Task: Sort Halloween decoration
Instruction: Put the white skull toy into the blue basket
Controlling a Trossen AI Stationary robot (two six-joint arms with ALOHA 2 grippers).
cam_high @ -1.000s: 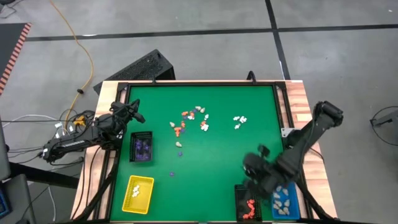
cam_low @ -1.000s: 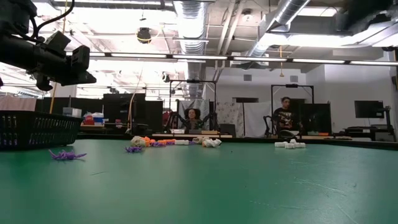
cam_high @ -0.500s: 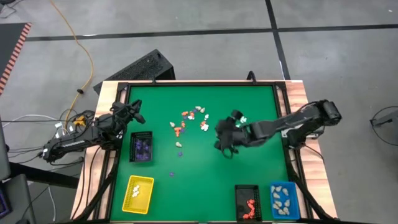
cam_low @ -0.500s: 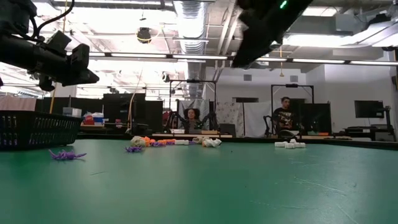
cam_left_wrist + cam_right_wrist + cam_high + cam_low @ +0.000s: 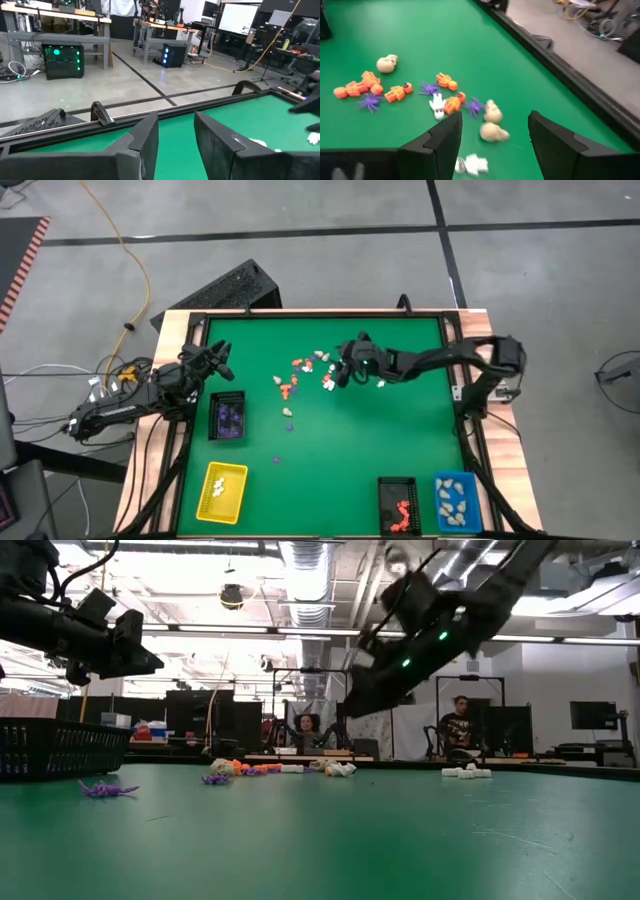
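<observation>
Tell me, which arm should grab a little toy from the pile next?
Probably the right arm: its open gripper hovers beside the toy pile, while the left gripper waits near the table's left edge.

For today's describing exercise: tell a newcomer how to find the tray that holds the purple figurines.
Start at the green table and go to its left edge, where the left claw hovers. Just below that claw in the high view sits a black tray with purple figurines inside. The yellow tray nearer the front corner holds white ones, and the other black tray, front right, holds orange-red ones.
</observation>
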